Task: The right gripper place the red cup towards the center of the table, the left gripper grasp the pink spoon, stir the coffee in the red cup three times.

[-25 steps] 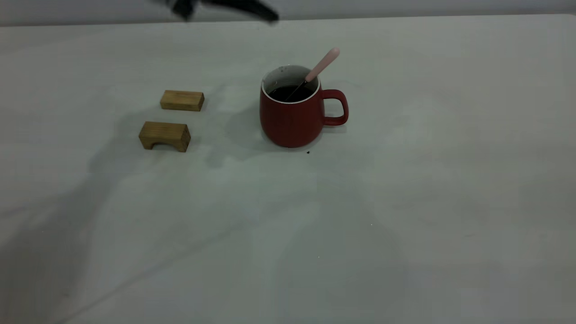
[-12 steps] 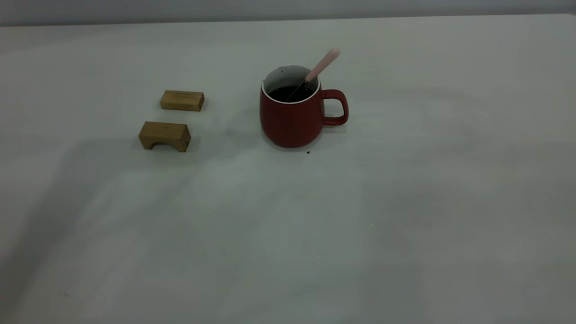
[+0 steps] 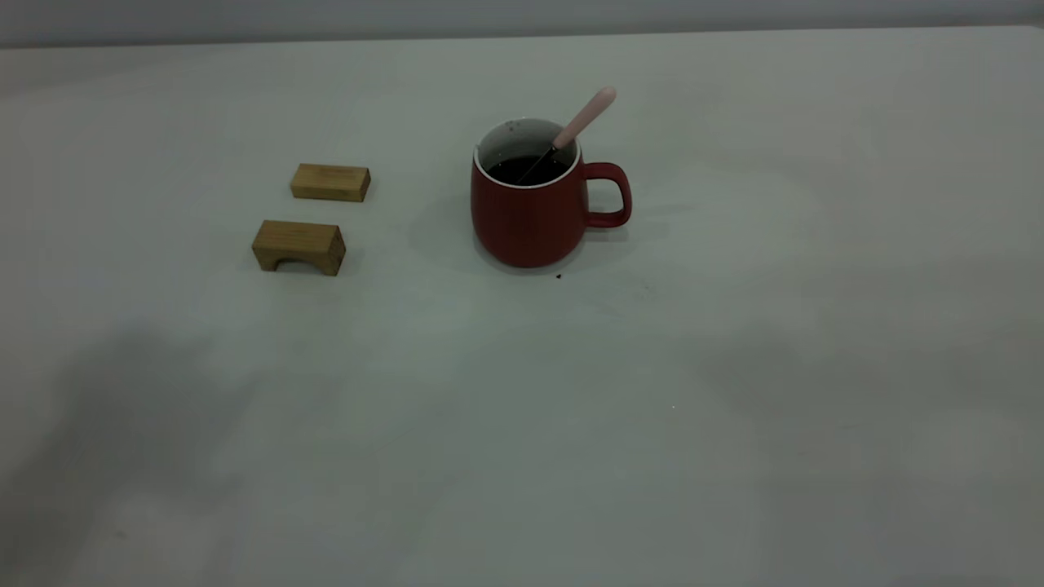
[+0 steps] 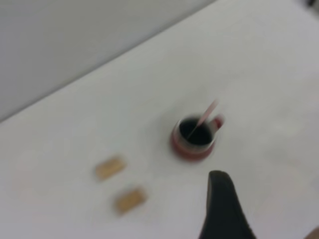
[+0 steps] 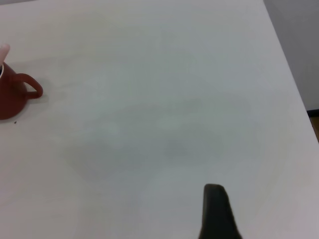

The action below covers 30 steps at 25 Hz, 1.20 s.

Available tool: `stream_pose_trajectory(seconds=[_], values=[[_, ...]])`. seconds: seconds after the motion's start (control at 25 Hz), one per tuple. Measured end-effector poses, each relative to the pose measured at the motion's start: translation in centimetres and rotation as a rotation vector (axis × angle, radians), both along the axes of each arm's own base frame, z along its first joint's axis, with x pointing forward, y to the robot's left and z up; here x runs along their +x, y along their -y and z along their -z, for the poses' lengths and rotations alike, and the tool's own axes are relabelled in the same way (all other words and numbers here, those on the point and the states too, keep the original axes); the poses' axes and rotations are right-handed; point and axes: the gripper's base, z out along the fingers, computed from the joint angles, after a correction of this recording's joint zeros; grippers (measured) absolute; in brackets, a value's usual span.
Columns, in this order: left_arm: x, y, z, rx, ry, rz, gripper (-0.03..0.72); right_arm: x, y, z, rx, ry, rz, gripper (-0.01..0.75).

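Note:
The red cup (image 3: 528, 216) stands upright near the middle of the table (image 3: 734, 367), handle to the right, with dark coffee (image 3: 526, 169) inside. The pink spoon (image 3: 587, 116) leans in the cup against its right rim, held by nothing. Neither gripper shows in the exterior view. In the left wrist view my left gripper (image 4: 222, 206) is one dark tapering shape, high above and apart from the cup (image 4: 193, 144) and spoon (image 4: 207, 112). In the right wrist view my right gripper (image 5: 217, 211) is a dark shape over bare table, far from the cup (image 5: 12, 97).
Two wooden blocks lie left of the cup: a flat one (image 3: 330, 182) and an arched one (image 3: 298, 245). A small dark speck (image 3: 559, 276) lies in front of the cup. The table's edge (image 5: 291, 82) runs past my right gripper.
A dark arm that crossed the top of the exterior view one second ago has left it. Shadows on the table have shifted. Cup, spoon and blocks have not moved.

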Motion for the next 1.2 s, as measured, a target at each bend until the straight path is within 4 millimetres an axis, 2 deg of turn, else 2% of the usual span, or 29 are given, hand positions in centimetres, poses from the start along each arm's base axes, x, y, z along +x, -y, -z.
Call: stream_pose_trajectory(seconds=[0.24,0.44,0.6,0.76,0.92,1.08,1.2], values=[[-7.5,-3.5,2.6,0.012,-0.009,-0.228,0.531,0.0,0.0,0.0,-0.001,0.0,-0.001,0.541],[-13.2,-6.2,6.9,0.003,0.018,-0.414,0.531,0.0,0.0,0.0,-0.001,0.0,-0.001,0.541],[-16.5,-7.3,10.8,0.015,0.048,-0.52,0.531,0.0,0.0,0.0,-0.001,0.0,-0.001,0.541],[-18.8,-7.6,14.3,0.012,0.08,-0.581,0.531,0.0,0.0,0.0,-0.001,0.0,-0.001,0.541],[-20.3,-7.6,16.9,0.006,0.098,-0.597,0.531,0.0,0.0,0.0,-0.001,0.0,-0.001,0.541],[-21.2,-7.6,18.9,0.006,0.073,-0.603,0.531,0.0,0.0,0.0,-0.001,0.0,-0.001,0.541],[-21.4,-7.6,19.2,-0.004,0.074,-0.611,0.531,0.0,0.0,0.0,-0.001,0.0,-0.001,0.541]])
